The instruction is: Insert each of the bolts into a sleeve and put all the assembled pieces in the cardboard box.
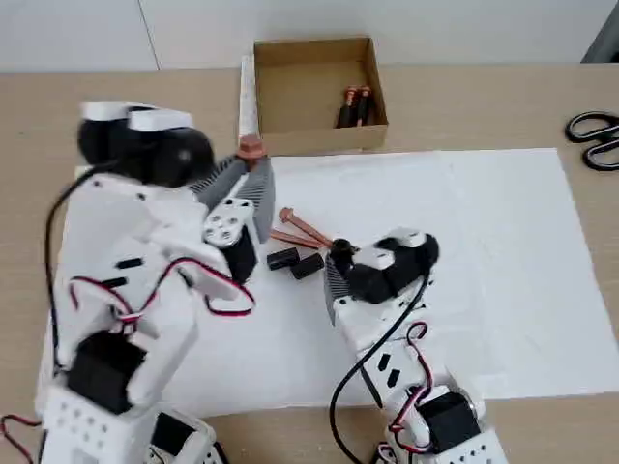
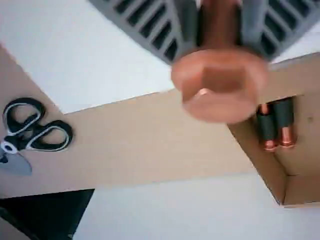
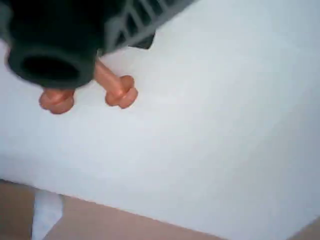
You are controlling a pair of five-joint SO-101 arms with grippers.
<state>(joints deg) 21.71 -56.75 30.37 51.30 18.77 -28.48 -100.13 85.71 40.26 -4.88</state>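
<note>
The left hand [image 1: 253, 160] grips a bolt [image 2: 220, 85] by its shank, head toward the box [image 1: 319, 140]. The right hand [image 1: 338, 259], gripping a sleeve [image 3: 52, 60], lies well apart, toward the robot's right.

Black-handled scissors [image 1: 592, 140] lie at the right edge of the high view. They rest on the bare tan table [image 1: 97, 82], near the upper right corner of a large white paper sheet [image 1: 484, 261] spread across the frame's middle and right.

Left gripper [image 1: 253, 162] clamped; right gripper [image 1: 338, 256] clamped.
</note>
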